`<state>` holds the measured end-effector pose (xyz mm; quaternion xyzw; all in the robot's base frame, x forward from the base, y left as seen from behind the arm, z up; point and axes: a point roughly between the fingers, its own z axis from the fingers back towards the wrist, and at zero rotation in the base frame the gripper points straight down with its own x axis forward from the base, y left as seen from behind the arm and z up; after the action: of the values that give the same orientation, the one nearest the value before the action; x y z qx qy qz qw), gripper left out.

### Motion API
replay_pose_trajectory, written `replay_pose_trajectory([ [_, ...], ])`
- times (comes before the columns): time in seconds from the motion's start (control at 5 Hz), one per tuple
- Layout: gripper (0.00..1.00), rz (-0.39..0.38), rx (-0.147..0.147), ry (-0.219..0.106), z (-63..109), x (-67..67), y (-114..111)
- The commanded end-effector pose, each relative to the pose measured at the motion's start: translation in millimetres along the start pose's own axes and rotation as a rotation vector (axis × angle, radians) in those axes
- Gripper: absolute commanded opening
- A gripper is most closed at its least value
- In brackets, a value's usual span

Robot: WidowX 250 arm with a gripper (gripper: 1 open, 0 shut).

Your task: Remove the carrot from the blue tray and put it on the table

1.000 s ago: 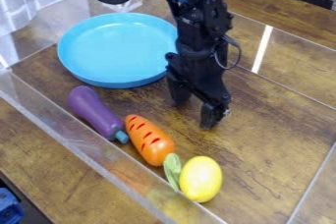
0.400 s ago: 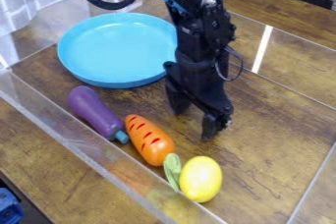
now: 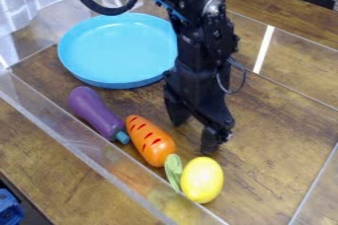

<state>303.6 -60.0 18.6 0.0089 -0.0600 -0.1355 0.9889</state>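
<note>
The orange carrot (image 3: 150,140) with dark ridges lies on the dark wood table (image 3: 271,120), its green top pointing toward the lemon. It is outside the blue tray (image 3: 113,49), which sits at the back left with nothing in it. My black gripper (image 3: 193,130) points down just right of the carrot, fingers open, nothing between them. One fingertip (image 3: 211,141) hovers close to the tabletop beside the carrot.
A purple eggplant (image 3: 95,112) lies left of the carrot, and a yellow lemon (image 3: 201,179) sits at its lower right. A clear acrylic wall (image 3: 79,155) runs along the table's front edge just in front of these toys.
The gripper has shifted slightly toward the front of the table, closer to the carrot and lemon. Its fingers stay open, and the toys have not moved.
</note>
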Motion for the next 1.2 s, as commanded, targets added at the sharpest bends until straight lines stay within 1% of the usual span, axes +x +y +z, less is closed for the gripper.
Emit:
replay_pose_trajectory([
  [0.0, 1.00, -0.025, 0.001, -0.019, 8.4, -1.3, -9.4],
  [0.6, 1.00, -0.026, 0.007, -0.014, 12.2, -8.9, -16.1],
  [1.0, 1.00, -0.039, -0.003, -0.023, 14.5, -12.5, -28.2],
])
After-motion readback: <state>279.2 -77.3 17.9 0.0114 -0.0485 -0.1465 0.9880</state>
